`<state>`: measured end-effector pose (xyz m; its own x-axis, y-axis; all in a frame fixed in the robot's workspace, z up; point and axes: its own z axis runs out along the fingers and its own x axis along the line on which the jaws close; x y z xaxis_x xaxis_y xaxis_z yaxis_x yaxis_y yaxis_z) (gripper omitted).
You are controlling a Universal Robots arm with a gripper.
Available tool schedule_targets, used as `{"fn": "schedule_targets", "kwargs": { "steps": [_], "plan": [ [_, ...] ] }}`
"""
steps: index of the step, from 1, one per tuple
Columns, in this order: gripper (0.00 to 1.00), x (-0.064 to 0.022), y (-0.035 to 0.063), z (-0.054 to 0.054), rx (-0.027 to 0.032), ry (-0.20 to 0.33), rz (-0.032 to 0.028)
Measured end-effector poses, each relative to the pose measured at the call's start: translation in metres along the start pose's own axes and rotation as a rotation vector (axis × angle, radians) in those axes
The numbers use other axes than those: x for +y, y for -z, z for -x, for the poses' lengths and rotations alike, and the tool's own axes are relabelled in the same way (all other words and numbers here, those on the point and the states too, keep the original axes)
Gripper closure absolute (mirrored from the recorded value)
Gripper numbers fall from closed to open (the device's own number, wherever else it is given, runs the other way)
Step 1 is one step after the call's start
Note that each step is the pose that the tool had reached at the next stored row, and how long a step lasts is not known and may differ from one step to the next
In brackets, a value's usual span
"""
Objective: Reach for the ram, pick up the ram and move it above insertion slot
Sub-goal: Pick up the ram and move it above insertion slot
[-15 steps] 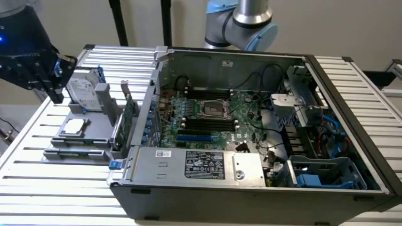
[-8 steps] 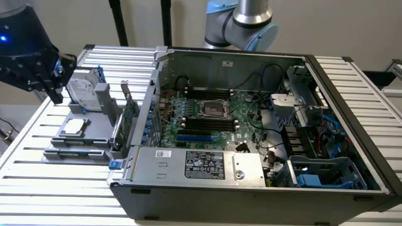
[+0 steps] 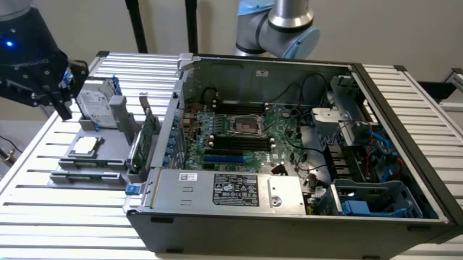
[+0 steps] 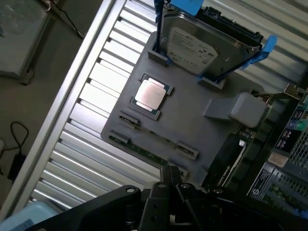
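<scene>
On grey fixture tray (image 4: 192,127), the ram (image 4: 144,150) stands on its long edge in its cradle. Gripper (image 4: 171,177) hovers near it; its jaws are closed and empty. Insertion slot (image 3: 239,142) sits well apart, inside computer case (image 3: 217,233). Hard drive (image 4: 192,45) label unreadable.

We are seeing the holder (image 3: 108,157) lying on the worktop (image 3: 65,227), and we are placing everything by it. On the holder, the hard drive (image 3: 97,105) is standing at the far end, the processor (image 3: 85,145) is lying mid-way, and the ram (image 4: 146,151) is standing along the near edge. The expansion card (image 3: 148,135) is standing at the holder's side toward the exterior view's right, with the computer case (image 3: 289,216) just beyond, the insertion slot (image 3: 239,142) lying inside it.
</scene>
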<state>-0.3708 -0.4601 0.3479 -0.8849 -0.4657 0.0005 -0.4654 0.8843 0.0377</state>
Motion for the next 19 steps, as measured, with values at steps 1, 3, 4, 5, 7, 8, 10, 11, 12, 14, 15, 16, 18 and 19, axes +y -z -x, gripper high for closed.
{"fn": "schedule_targets", "kwargs": {
  "steps": [1, 3, 4, 5, 7, 8, 10, 11, 12, 14, 15, 16, 18, 19],
  "plan": [
    [0.89, 0.0000, -0.0001, 0.0000, 0.0007, 0.018, 0.0000],
    [0.89, 0.0000, -0.0002, 0.0000, 0.0021, 0.054, 0.0000],
    [0.89, 0.0000, -0.0002, 0.0000, 0.0028, 0.072, -0.0001],
    [0.89, 0.0000, -0.0003, 0.0000, 0.0034, 0.091, 0.0000],
    [0.89, 0.0000, -0.0005, 0.0000, 0.0048, 0.127, -0.0001],
    [0.89, 0.0000, -0.0006, 0.0000, 0.0055, 0.146, -0.0001],
    [0.89, 0.0000, -0.0007, 0.0000, 0.0068, 0.183, -0.0001],
    [0.89, -0.0001, -0.0008, 0.0000, 0.0075, 0.200, -0.0001],
    [0.89, -0.0001, -0.0009, 0.0000, 0.0083, 0.218, -0.0001],
    [0.89, -0.0001, -0.0010, 0.0000, 0.0096, 0.254, -0.0001],
    [0.89, -0.0001, -0.0011, 0.0000, 0.0102, 0.272, -0.0002],
    [0.89, -0.0001, -0.0012, 0.0000, 0.0110, 0.290, -0.0001],
    [0.89, -0.0001, -0.0014, 0.0000, 0.0124, 0.328, -0.0002],
    [0.89, -0.0001, -0.0015, 0.0000, 0.0131, 0.346, -0.0001]
  ]
}}
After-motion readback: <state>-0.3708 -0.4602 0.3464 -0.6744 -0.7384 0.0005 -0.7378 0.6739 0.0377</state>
